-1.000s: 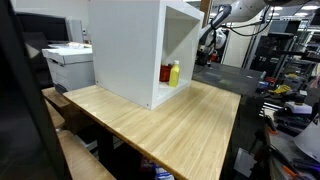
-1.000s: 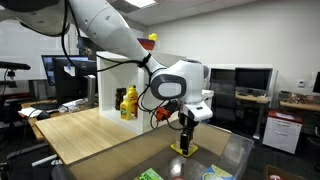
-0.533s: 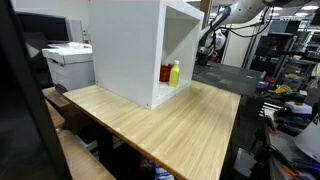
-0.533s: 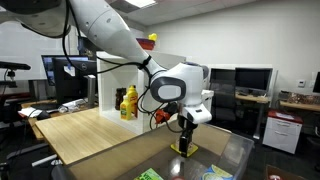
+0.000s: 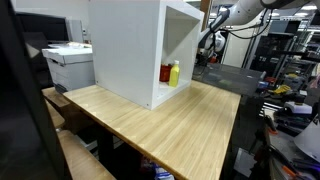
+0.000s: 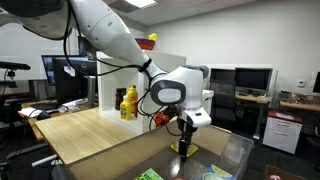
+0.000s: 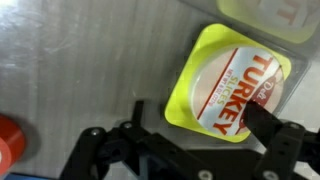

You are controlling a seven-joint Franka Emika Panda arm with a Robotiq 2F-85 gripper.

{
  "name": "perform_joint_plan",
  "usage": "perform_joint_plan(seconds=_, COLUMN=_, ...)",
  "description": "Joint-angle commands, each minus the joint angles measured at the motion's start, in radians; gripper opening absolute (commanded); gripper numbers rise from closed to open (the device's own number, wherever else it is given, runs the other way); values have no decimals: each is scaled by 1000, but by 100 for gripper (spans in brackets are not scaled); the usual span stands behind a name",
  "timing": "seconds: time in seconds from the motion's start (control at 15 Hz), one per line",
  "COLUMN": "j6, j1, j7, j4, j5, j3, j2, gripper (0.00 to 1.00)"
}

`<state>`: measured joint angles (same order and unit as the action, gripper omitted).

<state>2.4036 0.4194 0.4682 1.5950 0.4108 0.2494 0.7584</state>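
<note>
A yellow-rimmed turkey slices package (image 7: 228, 80) lies flat in a grey see-through bin. My gripper (image 7: 200, 125) hangs just above its near edge, open. One black finger (image 7: 138, 112) stands beside the package's corner and the other (image 7: 262, 120) is over its right part. Nothing is held. In an exterior view the gripper (image 6: 184, 140) points straight down over the same package (image 6: 185, 152) in the grey bin.
An orange-red object (image 7: 8, 140) lies to the left and the turkey package's reflection shows beyond. A white open cabinet (image 5: 130, 50) on the wooden table (image 5: 170, 125) holds a yellow bottle (image 5: 174, 73) and a red one (image 5: 166, 74). Green packets (image 6: 148, 174) lie nearer the camera.
The wrist has sunk slightly toward the turkey package; the jaws have stayed open.
</note>
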Motion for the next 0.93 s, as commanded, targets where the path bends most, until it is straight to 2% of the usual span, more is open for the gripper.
perform_joint_plan(seconds=0.0, j6=15, j1=8, j7=-22, j4=-7, j5=2, j3=-5, j2=19, gripper=100)
perform_joint_plan(seconds=0.27, j6=7, j1=7, j7=-27, j4=-1, j5=9, j3=-16, j2=10, gripper=100)
perform_joint_plan(seconds=0.4, j6=-2, j1=7, j7=-27, j4=1, j5=10, j3=-20, j2=6, gripper=75)
perform_joint_plan(seconds=0.53, j6=-3, j1=6, j7=-30, j4=-3, j5=11, j3=-23, j2=5, gripper=60)
perform_joint_plan(seconds=0.6, j6=-6, j1=8, j7=-31, j4=-5, j5=11, j3=-24, j2=4, gripper=46)
perform_joint_plan(seconds=0.87, j6=-5, j1=10, j7=-31, j4=-6, j5=12, j3=-23, j2=3, gripper=24)
